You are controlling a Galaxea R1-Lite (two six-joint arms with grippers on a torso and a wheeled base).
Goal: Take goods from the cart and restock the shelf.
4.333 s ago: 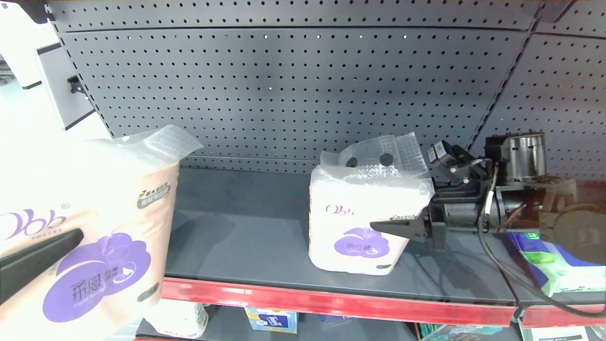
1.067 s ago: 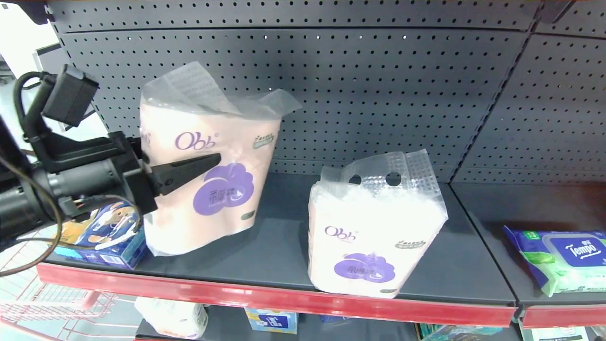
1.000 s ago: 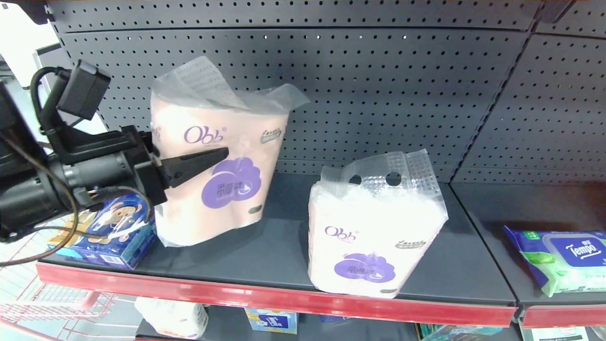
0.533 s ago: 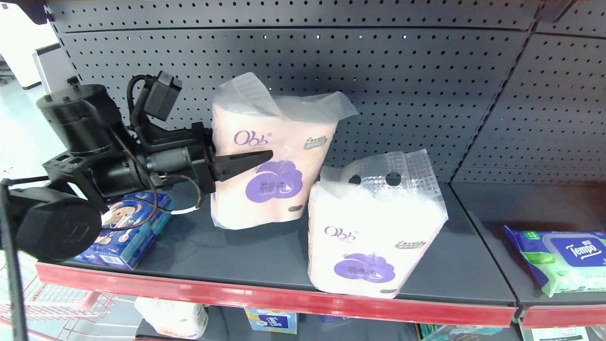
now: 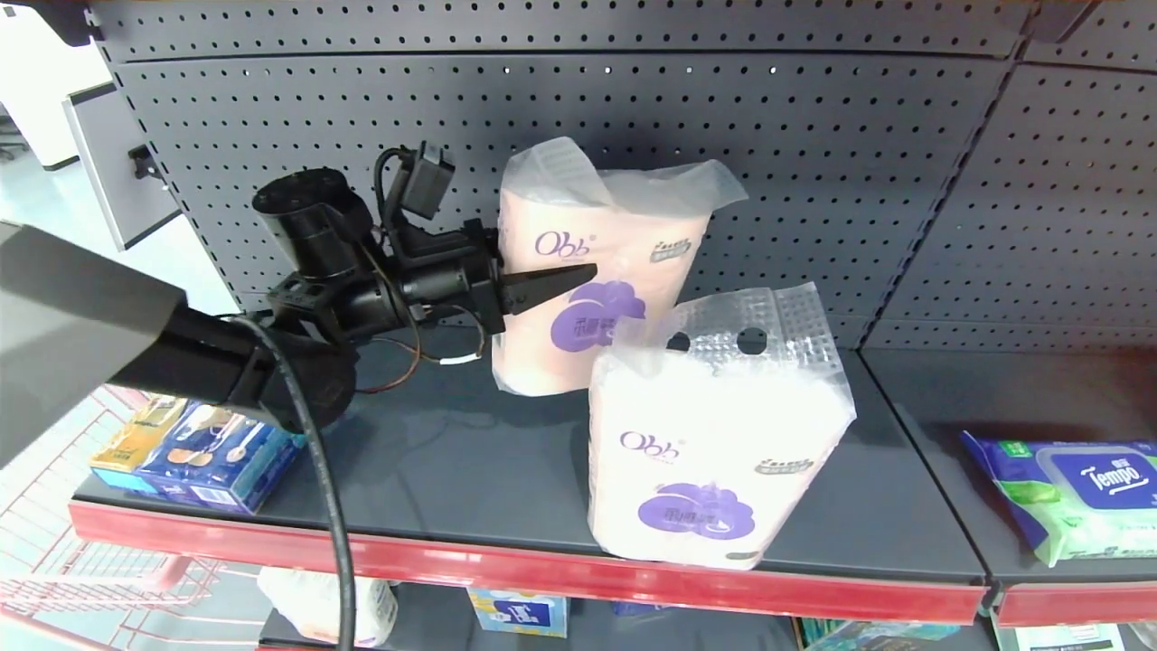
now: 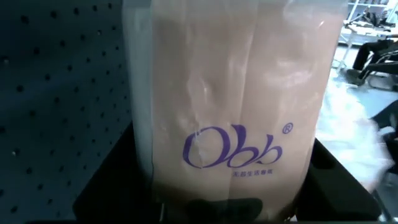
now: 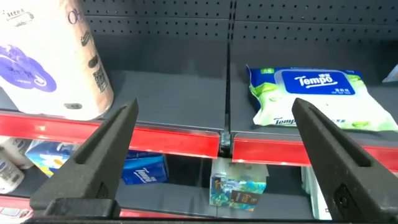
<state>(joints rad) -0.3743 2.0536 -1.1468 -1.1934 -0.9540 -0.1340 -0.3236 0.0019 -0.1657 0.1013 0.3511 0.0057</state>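
Left pincer (image 5: 586, 262) has carried its tissue pack (image 5: 619, 240) rightward, behind the front pack (image 5: 714, 452).

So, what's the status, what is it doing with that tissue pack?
Left gripper shut on tissue pack, upright near the pegboard. Right gripper open, holding nothing. Second pack stands close in front.

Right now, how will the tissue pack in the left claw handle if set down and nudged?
Likely light, squashy: the tissue pack is soft rolls in loose film, gripped by the left claw. Taller than wide, so a high push may tip it. Glossy film could slide on the shelf.
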